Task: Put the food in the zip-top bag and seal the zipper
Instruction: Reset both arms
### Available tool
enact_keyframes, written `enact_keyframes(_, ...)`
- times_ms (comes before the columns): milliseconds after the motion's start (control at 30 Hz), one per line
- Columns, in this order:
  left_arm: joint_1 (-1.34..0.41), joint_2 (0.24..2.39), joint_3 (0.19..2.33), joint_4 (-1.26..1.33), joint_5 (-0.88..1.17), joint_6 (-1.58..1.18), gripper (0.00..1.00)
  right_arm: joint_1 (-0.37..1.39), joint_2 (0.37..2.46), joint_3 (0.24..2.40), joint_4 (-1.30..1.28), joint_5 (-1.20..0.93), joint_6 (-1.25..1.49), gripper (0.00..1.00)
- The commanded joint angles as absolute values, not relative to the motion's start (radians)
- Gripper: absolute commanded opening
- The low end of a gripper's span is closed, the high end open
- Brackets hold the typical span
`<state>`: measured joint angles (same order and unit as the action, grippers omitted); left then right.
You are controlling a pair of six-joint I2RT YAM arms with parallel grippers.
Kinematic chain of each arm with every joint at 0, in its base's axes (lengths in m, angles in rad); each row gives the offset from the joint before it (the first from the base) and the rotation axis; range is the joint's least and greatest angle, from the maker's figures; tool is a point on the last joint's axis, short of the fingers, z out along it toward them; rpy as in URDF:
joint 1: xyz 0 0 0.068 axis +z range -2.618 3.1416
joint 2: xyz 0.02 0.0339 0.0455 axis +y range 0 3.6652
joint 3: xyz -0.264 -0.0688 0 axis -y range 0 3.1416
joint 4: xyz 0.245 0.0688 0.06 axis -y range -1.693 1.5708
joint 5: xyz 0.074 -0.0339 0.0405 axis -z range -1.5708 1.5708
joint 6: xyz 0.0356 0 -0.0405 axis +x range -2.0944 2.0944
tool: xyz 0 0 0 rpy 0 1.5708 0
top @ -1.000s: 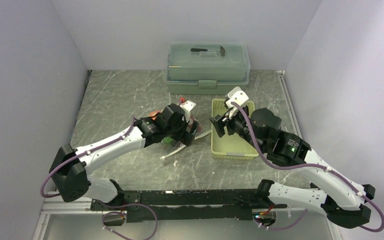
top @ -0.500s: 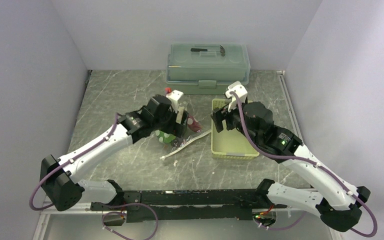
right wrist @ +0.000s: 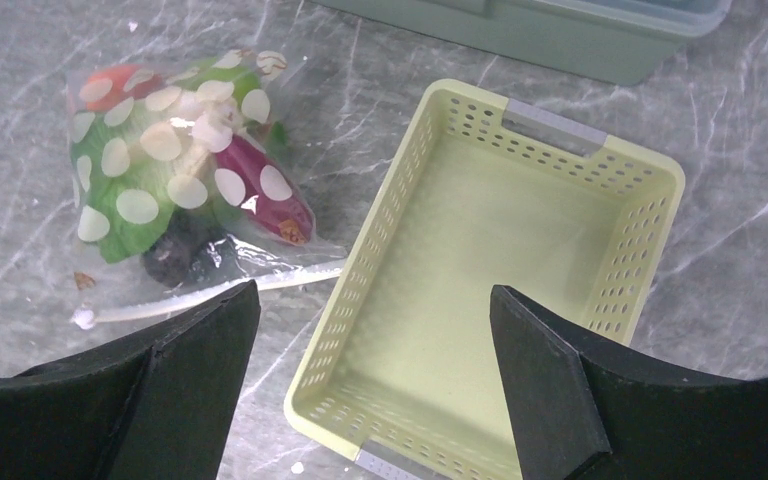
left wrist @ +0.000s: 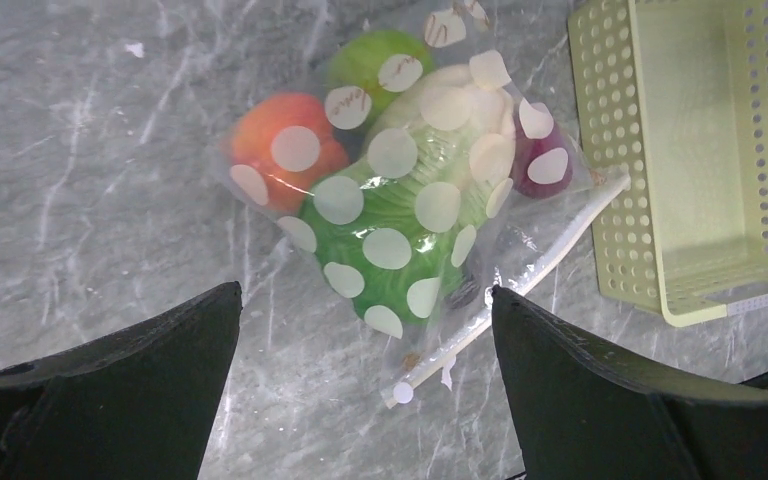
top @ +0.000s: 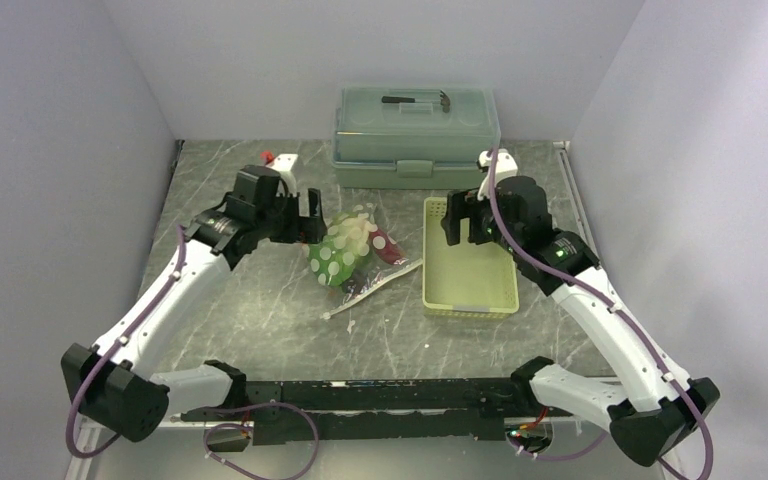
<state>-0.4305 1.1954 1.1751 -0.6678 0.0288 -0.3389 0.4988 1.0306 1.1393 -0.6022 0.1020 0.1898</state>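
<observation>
the polka-dot zip-top bag (left wrist: 400, 200) lies flat on the grey marbled surface (left wrist: 80, 150), just left of the pale yellow-green perforated tray (right wrist: 365, 270). through the clear plastic show leafy green lettuce (left wrist: 370, 215), an orange-red round fruit (left wrist: 260, 130), a green fruit (left wrist: 355, 60), a magenta-purple root (right wrist: 292, 215) and a dark round piece (right wrist: 170, 262). the zipper (left wrist: 550, 255) runs along the bag's near edge, one end close to the tray's wall; whether it is pressed shut along its whole length i cannot tell. the left tool (top: 305, 222) hangs above the surface just left of the bag, jaws wide, holding nothing. the right tool (top: 457, 218) hangs by the tray's far end, jaws wide too, and empty. a lidded grey-green box (top: 416, 150) stands at the back of the surface.
</observation>
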Motion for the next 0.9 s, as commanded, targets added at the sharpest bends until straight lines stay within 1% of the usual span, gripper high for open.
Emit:
enact_keyframes(0,-0.388,1.112,1.192,-0.672,0.018,-0.359,0.99,0.419,1.014,1.141,-0.601,-0.019,0.264,0.91)
enact_keyframes(200,-0.362,1.047,1.163,-0.680,0.002,-0.332,0.99,0.270,0.979,1.080,-0.568,-0.207,0.313,0.92)
enact_keyframes(267,-0.362,1.017,1.136,-0.661,0.003,-0.324,0.99,0.236,0.954,1.056,-0.550,-0.231,0.314,0.96)
enact_keyframes(333,-0.362,0.989,1.115,-0.652,-0.028,-0.318,0.99,0.228,0.917,1.026,-0.519,-0.233,0.306,0.99)
enact_keyframes(667,-0.362,0.835,0.991,-0.595,-0.053,-0.293,0.99,0.227,0.761,0.885,-0.380,-0.213,0.272,1.00)
enact_keyframes(867,-0.362,0.773,0.932,-0.584,-0.027,-0.280,0.99,0.229,0.670,0.816,-0.312,-0.210,0.253,1.00)
